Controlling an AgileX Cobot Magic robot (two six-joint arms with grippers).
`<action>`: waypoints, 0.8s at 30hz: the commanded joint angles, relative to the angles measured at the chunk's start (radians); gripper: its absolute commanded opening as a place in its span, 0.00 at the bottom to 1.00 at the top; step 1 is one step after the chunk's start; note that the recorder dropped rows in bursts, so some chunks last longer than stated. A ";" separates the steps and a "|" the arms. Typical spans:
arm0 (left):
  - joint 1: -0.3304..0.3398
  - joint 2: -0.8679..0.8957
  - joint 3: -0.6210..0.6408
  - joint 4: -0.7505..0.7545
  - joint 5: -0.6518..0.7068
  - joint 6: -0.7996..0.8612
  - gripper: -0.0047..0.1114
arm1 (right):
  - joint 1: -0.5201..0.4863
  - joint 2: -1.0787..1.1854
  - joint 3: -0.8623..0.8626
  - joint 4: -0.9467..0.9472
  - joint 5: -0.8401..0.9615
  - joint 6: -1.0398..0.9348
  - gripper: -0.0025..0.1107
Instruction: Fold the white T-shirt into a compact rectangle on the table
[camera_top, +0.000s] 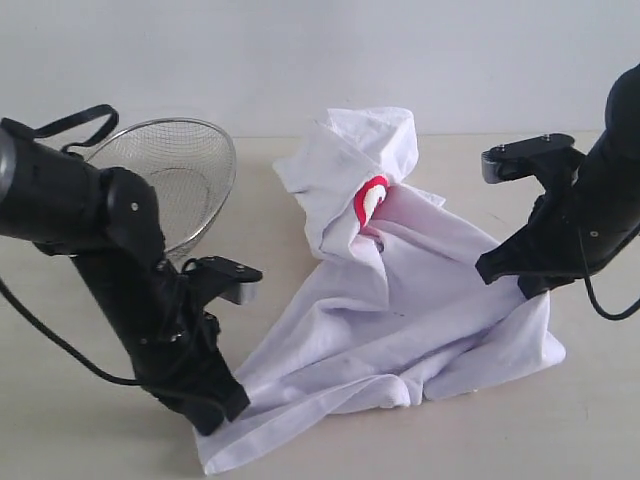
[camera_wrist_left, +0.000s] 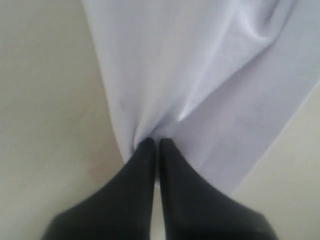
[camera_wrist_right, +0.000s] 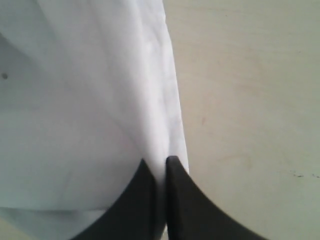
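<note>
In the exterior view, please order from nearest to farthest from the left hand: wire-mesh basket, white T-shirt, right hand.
1. white T-shirt, gripped by the left hand.
2. wire-mesh basket, behind, left side.
3. right hand, far right side.

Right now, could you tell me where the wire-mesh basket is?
In the exterior view, the wire-mesh basket sits back left on the table, behind the left arm, left of the white T-shirt.

The table (camera_top: 60, 430) carries the crumpled white T-shirt (camera_top: 400, 320) and a wire-mesh basket (camera_top: 180, 170).
</note>
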 joint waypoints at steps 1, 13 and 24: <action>0.077 -0.053 0.035 0.034 -0.027 -0.019 0.08 | -0.008 -0.037 0.005 -0.028 0.017 0.025 0.02; 0.073 -0.181 0.031 -0.360 -0.078 0.290 0.08 | -0.008 -0.130 0.005 -0.051 0.044 0.056 0.02; -0.059 -0.040 0.031 -0.363 -0.174 0.297 0.08 | -0.008 -0.259 -0.069 0.043 0.366 0.079 0.46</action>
